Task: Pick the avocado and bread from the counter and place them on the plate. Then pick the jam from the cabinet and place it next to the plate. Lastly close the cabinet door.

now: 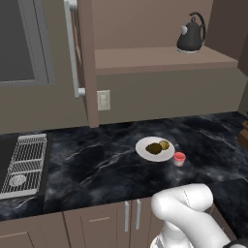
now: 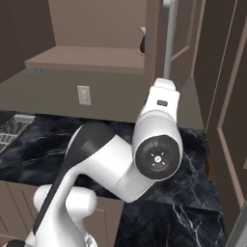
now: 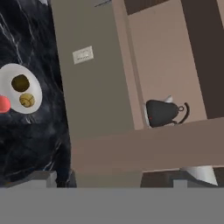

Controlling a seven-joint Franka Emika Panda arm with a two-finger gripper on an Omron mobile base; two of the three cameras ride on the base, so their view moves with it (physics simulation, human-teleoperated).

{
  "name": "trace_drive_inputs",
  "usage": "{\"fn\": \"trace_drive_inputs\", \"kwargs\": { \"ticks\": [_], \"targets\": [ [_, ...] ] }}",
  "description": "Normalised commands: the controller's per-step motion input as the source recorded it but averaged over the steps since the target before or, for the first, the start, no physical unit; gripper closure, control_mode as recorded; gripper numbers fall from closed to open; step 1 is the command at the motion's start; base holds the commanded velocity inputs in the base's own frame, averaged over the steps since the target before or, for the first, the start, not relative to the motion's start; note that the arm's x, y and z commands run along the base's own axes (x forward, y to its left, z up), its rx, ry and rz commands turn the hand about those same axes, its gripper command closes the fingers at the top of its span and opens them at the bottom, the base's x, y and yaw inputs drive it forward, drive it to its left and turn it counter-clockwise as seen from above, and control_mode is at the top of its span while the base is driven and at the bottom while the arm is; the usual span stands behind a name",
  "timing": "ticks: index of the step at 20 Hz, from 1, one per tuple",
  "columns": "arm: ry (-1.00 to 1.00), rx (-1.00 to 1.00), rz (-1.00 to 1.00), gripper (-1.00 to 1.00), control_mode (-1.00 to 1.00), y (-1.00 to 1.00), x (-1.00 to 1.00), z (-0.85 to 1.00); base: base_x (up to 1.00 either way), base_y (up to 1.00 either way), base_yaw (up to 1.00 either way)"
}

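Note:
The white plate [image 1: 145, 151] lies on the black marble counter [image 1: 97, 164], with the dark avocado [image 1: 153, 148] and the tan bread [image 1: 164, 144] on it. The red-lidded jam [image 1: 179, 159] stands on the counter just right of the plate. In the hand view the plate [image 3: 35, 85], avocado [image 3: 19, 82], bread [image 3: 26, 100] and jam [image 3: 3, 105] sit at the far left. The cabinet door [image 1: 86, 58] stands open with its long handle [image 1: 71, 48]. My gripper [image 3: 116, 179] is open, and the door's brown edge [image 3: 144, 148] crosses close ahead of its fingertips [image 3: 41, 178].
A black kettle [image 1: 191, 34] stands on the cabinet shelf [image 1: 160, 58]. A wall outlet [image 1: 103, 100] is below the shelf. A stove grate [image 1: 26, 160] lies at the counter's left end. My arm [image 2: 154, 144] rises beside the door handle [image 2: 168, 38].

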Motion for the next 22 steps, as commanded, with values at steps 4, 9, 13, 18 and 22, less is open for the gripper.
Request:
{"fn": "trace_drive_inputs", "kwargs": {
  "ticks": [4, 9, 13, 18, 22],
  "targets": [
    [0.07, 0.0, 0.21, -1.0, -1.0, 0.67, 0.29, 0.09, 0.0, 0.0, 0.0],
    [0.07, 0.0, 0.23, -1.0, -1.0, 0.74, 0.4, 0.19, 0.0, 0.0, 0.0],
    [0.03, 0.0, 0.22, -1.0, -1.0, 0.79, 0.68, 0.04, 0.0, 0.0, 0.0],
    [0.0, 0.0, 0.22, -1.0, -1.0, 0.64, 0.97, -0.02, 0.0, 0.0, 0.0],
    [0.0, 0.0, 0.22, -1.0, -1.0, 0.34, 1.0, -0.04, 0.0, 0.0, 0.0]
  ]
}}
